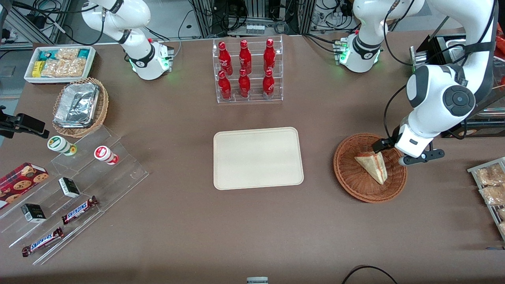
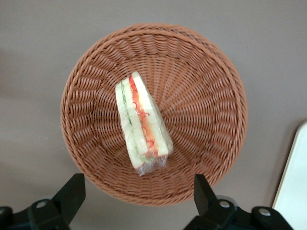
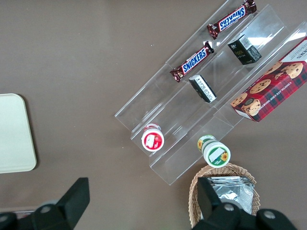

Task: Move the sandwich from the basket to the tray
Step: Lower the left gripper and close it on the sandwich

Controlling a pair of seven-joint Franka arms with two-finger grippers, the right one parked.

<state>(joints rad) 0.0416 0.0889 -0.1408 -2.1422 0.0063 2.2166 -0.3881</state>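
Nearest the front camera, toward the parked arm's end of the table, two Snickers bars [image 1: 59, 225] lie on a clear stepped stand [image 1: 75, 189], their blue-and-white lettering on brown wrappers readable; on the same stand are two small dark boxes [image 1: 50, 200] whose print is too small to read, a red-capped cup [image 1: 105, 154] and a green-labelled cup [image 1: 60, 144], with a red plaid box of chocolate chip cookies [image 1: 20, 180] at the stand's end. Toward the working arm's end, the sandwich [image 1: 372, 165] lies in the basket [image 1: 347, 173], its long axis slanting so that the narrow tip points nearer the front camera and away from the tray, the broad end farther from that camera; the wrist view shows red and green filling stripes running along its length under clear wrap. The tray [image 1: 258, 158] sits beside the basket near the table's middle, apart from it. The gripper [image 1: 396, 153] hangs well above the basket and the sandwich, its fingers [image 2: 204, 191] spread wide and holding nothing; the forearm bends steeply down from a raised elbow. Farther off stand six red bottles [image 1: 245, 70] in a clear rack, their script too small to read.
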